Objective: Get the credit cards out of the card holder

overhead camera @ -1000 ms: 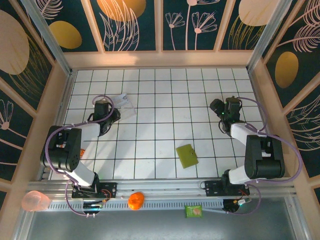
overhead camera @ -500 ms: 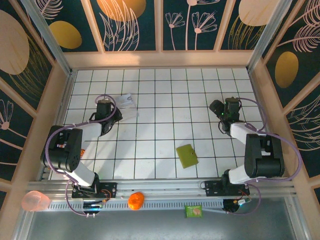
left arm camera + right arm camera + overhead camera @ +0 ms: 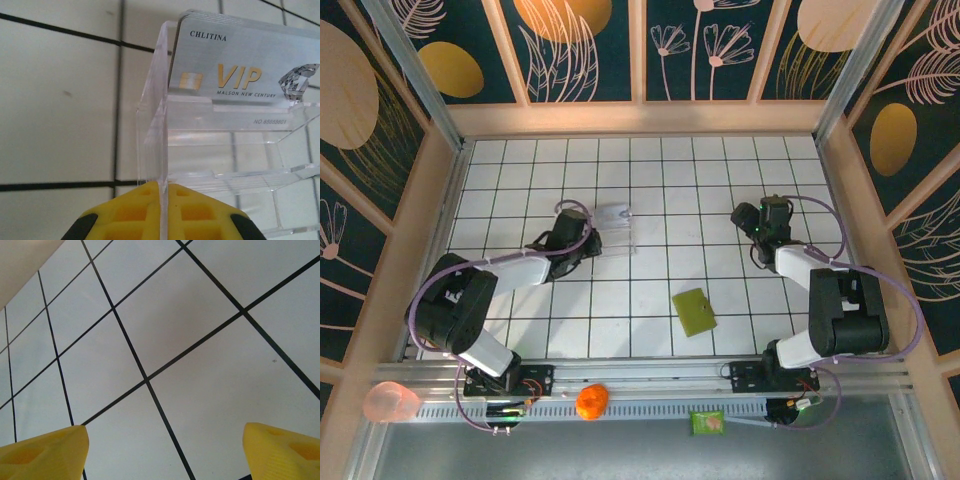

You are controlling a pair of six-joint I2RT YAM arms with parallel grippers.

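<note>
Top external view, starting at the near ledge: an orange ball (image 3: 591, 401), a green packet (image 3: 707, 422) and a pink cup (image 3: 390, 402) sit down by the arm bases. A bit further in, a yellow-green square (image 3: 694, 311) lies flat on the tiled table (image 3: 650, 170), nearer the right arm and not touching either gripper.

Past that, the left gripper (image 3: 590, 235) is reaching toward the middle and is clamped on the card holder, a clear plastic stand (image 3: 614, 224). In the left wrist view the yellow pads (image 3: 135, 212) are squeezed together on the stand's thin side wall, and a silver card (image 3: 240, 65) marked VIP stands upright in the stand's back slot.

Over on the right, the right gripper (image 3: 162, 455) hangs above bare tiles with its fingers wide apart, holding nothing, well away from the card holder.
</note>
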